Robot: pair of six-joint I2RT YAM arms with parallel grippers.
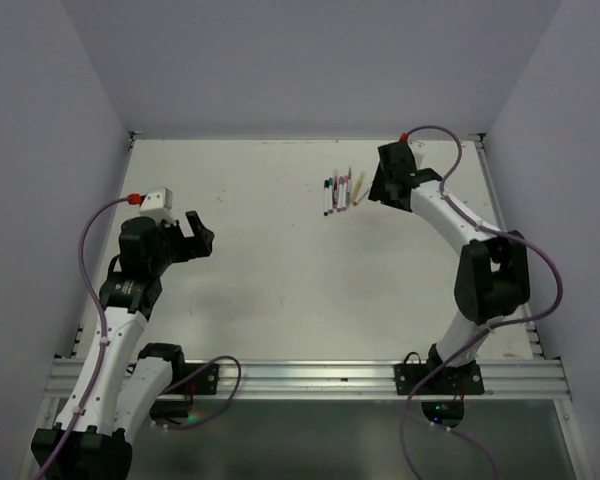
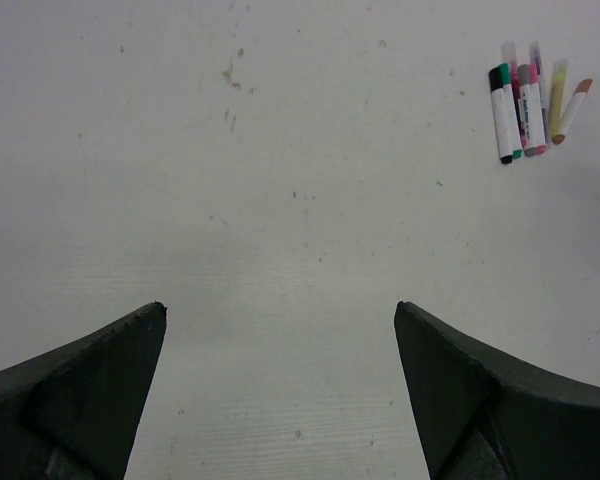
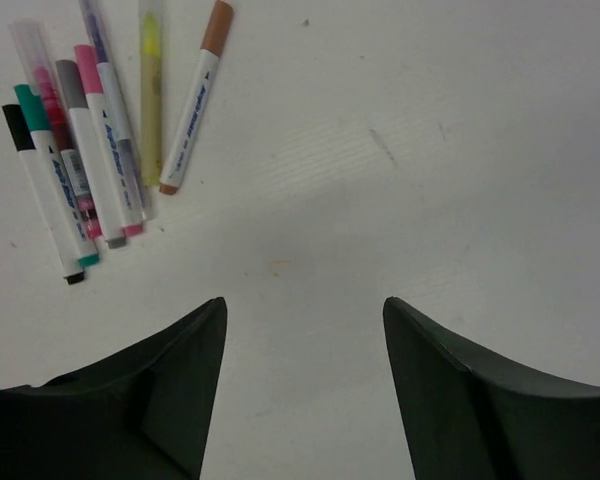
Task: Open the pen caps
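Several white-barrelled pens (image 1: 342,190) lie side by side on the white table at the back centre, caps on. In the right wrist view I see a black cap (image 3: 17,127), a green cap (image 3: 29,105), a pink cap (image 3: 87,67), a brown cap (image 3: 218,27) and a yellow pen (image 3: 151,90) at the upper left. They also show in the left wrist view (image 2: 528,105), far upper right. My right gripper (image 1: 373,190) (image 3: 303,300) is open and empty, just right of the pens. My left gripper (image 1: 202,235) (image 2: 280,305) is open and empty, far to their left.
The white table (image 1: 280,270) has raised walls at the back and both sides. A metal rail (image 1: 310,378) runs along the near edge by the arm bases. Small stains mark the table surface (image 2: 230,75).
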